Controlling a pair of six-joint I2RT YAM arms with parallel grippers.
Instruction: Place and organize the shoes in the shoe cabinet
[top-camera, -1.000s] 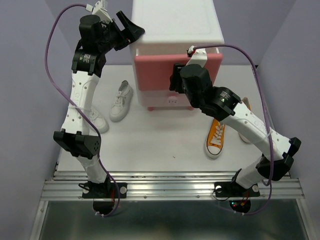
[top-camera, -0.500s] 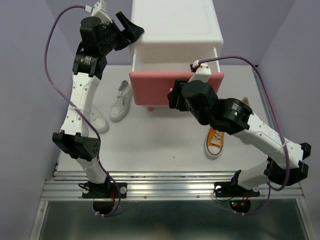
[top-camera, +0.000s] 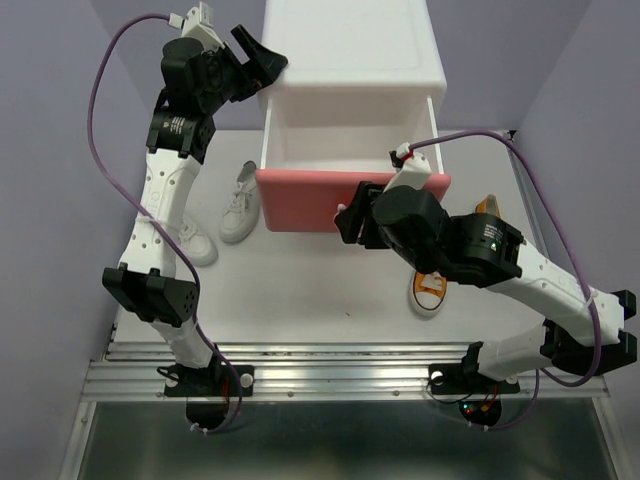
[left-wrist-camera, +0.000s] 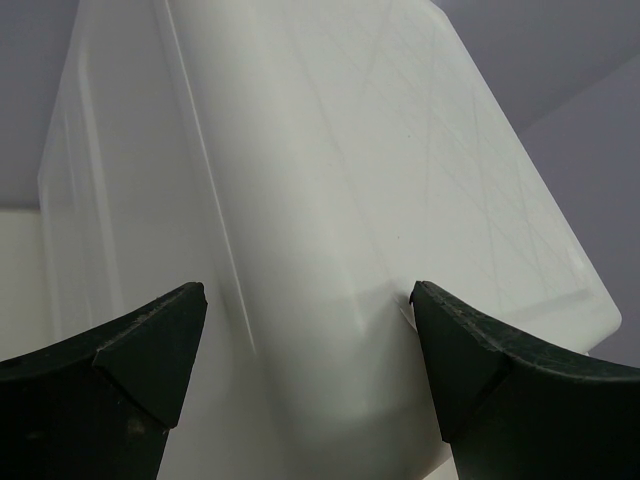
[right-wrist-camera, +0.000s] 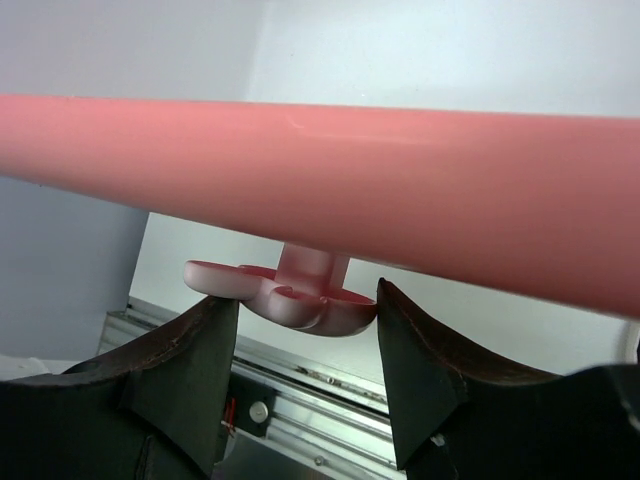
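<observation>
Top view: the shoe cabinet (top-camera: 350, 60) stands at the far side of the desk (top-camera: 330, 290), its upper drawer (top-camera: 345, 198) out toward the bases. A white sneaker (top-camera: 242, 203) lies left of it, an orange sneaker (top-camera: 432, 285) under the right arm.

Left wrist: the left pincer (left-wrist-camera: 308, 300) is apart, straddling the cabinet's corner.

Right wrist: the right pincer (right-wrist-camera: 307, 300) is clamped on the bunny knob (right-wrist-camera: 285, 290), with bare desk nearward.

**TABLETOP CONTENTS**

White tabletop (top-camera: 320, 290). Rear centre: shoe cabinet (top-camera: 345, 50), standing upright. Left: white sneaker (top-camera: 243, 203) near the cabinet; second white sneaker (top-camera: 196, 242) closer in, partly hidden. Right: orange sneaker (top-camera: 430, 287), partly hidden.
</observation>
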